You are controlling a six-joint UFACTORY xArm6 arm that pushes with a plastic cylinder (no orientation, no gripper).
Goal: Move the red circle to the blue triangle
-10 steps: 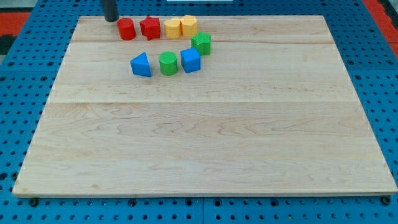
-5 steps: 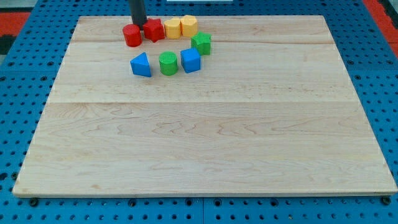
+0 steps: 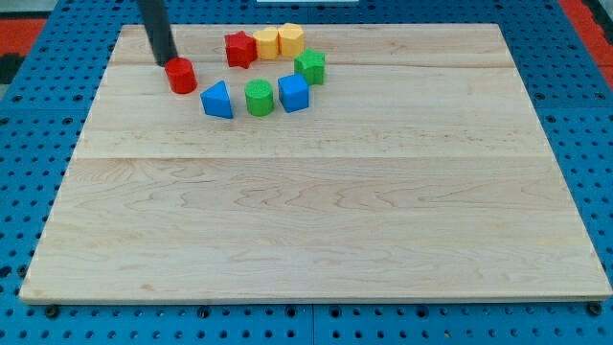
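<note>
The red circle (image 3: 180, 76) lies on the wooden board near the view's top left. The blue triangle (image 3: 217, 100) lies just to its lower right, a small gap apart. My tip (image 3: 166, 62) touches the red circle's upper left side. The rod rises from there toward the view's top.
A red star-like block (image 3: 239, 49), two yellow blocks (image 3: 267, 42) (image 3: 291, 39), two green blocks (image 3: 309, 67) (image 3: 259, 98) and a blue cube (image 3: 294, 93) cluster right of the triangle. The board's top edge (image 3: 306, 26) is close behind them.
My tip swung right behind the red blocks, then back left and down. The red circle moved down and left, away from the red star and closer to the blue triangle's left.
</note>
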